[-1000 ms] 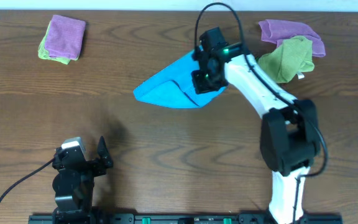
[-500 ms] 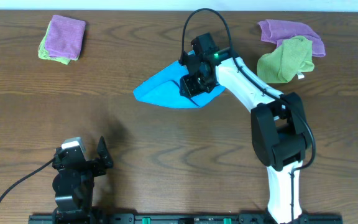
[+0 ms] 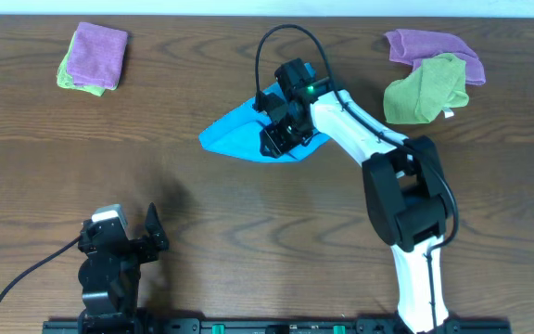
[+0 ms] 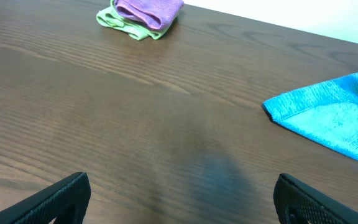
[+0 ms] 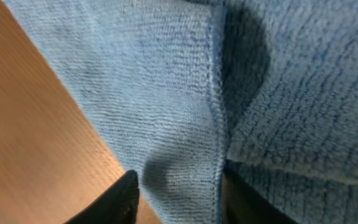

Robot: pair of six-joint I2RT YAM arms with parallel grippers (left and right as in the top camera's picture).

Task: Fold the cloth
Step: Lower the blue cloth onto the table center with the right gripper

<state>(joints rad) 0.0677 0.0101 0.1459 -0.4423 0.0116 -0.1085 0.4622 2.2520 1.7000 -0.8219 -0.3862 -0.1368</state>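
The blue cloth (image 3: 235, 137) lies on the table (image 3: 248, 232) at about 12 o'clock from the table's middle. Its pointed corner reaches out toward 9 o'clock, and its 3 o'clock side is doubled over under the right arm. The right gripper (image 3: 281, 134) is down on that doubled part. In the right wrist view its two dark fingers (image 5: 124, 198) flank a hemmed fold of the cloth at the bottom of the frame. It appears to be closing on that fold (the view is very close, so the contact itself is hard to make out).

The left gripper (image 4: 182, 186) sits at 7 o'clock, near the table's front edge and well apart from the cloth. Its fingers are spread wide with only bare wood between them.

At 10 o'clock a folded purple cloth (image 3: 97, 51) rests on a folded green cloth (image 3: 68, 79). At 2 o'clock a loose purple cloth (image 3: 429, 44) lies partly under a crumpled green cloth (image 3: 425, 88).
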